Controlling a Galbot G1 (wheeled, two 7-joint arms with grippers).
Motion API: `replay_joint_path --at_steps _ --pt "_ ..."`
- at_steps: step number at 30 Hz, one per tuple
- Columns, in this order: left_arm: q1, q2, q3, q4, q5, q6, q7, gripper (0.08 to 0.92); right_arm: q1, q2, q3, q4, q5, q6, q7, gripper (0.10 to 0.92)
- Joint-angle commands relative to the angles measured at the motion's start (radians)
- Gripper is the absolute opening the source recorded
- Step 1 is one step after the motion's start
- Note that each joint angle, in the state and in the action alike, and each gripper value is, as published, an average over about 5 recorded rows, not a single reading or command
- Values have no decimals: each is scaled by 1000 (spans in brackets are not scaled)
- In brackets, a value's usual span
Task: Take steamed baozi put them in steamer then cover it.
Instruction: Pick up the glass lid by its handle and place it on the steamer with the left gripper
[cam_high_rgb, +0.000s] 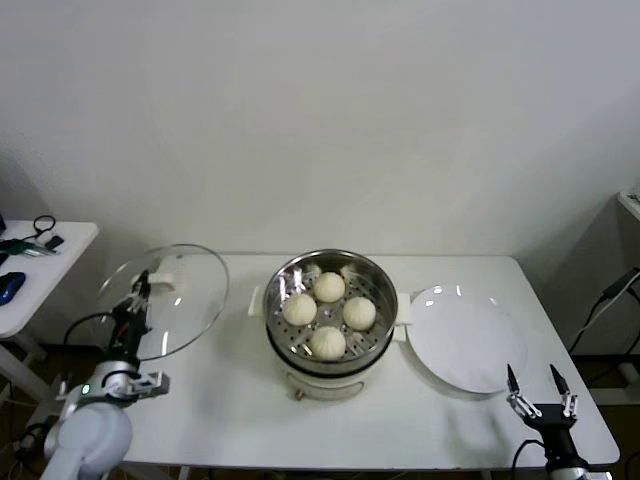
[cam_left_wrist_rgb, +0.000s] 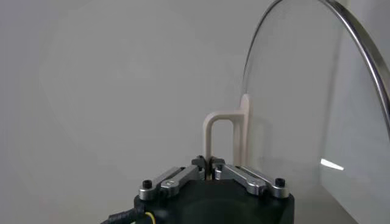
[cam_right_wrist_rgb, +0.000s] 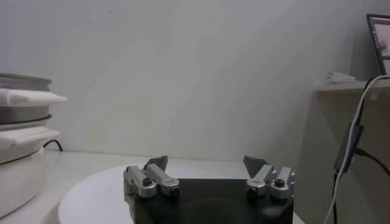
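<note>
Left gripper (cam_left_wrist_rgb: 210, 163) clamps cover (cam_high_rgb: 180, 300); plate (cam_high_rgb: 462, 340) bare

Lab: bare wall (cam_high_rgb: 320, 120), white table (cam_high_rgb: 230, 400), cables (cam_high_rgb: 600, 300).

White table (cam_high_rgb: 230, 400), steamer (cam_high_rgb: 330, 345) at centre, white plate (cam_high_rgb: 465, 345) just beside
</note>
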Motion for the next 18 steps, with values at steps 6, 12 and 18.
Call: replay_joint_path --at_steps 6,12,18 --pt "-162 -118 420 -272 286 261 273 133 32 -2 -25 -33 -19 -9 18 823" --pt "-229 -245 575 -229 389 313 331 133 49 -7 -33 -52 -13 -6 19 823" --pt "-274 -368 661 -129 456 328 344 133 57 -16 -39 -63 6 -7 18 823"
